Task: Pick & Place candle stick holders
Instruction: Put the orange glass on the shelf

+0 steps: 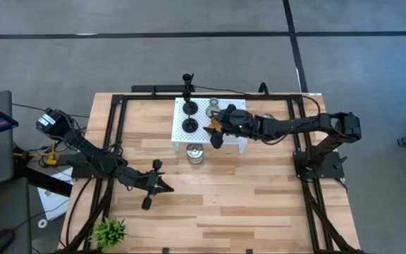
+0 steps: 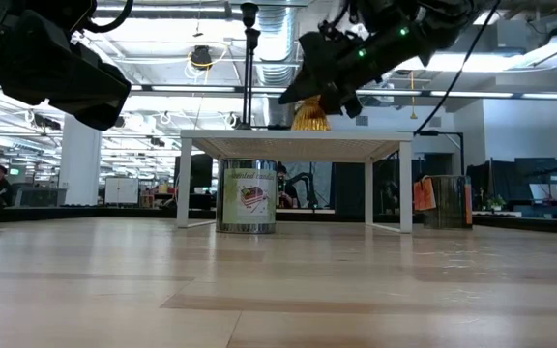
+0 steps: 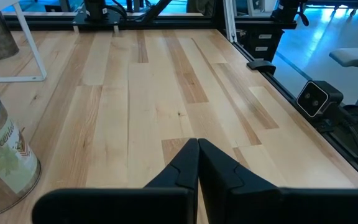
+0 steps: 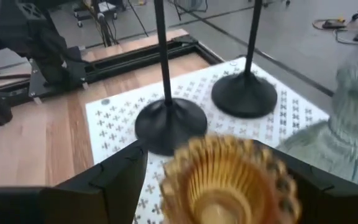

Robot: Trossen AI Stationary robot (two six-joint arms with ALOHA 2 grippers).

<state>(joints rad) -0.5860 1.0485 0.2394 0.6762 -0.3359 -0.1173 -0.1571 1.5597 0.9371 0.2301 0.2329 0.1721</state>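
Right pincer (image 1: 216, 129) part open — left pincer (image 1: 158, 185) closed, low.

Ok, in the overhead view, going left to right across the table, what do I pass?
Potted plant → left gripper, jaws shut → tin can → amber holder in the right gripper.

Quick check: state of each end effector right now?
Left end effector: closed, empty, over the table.
Right end effector: part open around the amber holder, above the white shelf.
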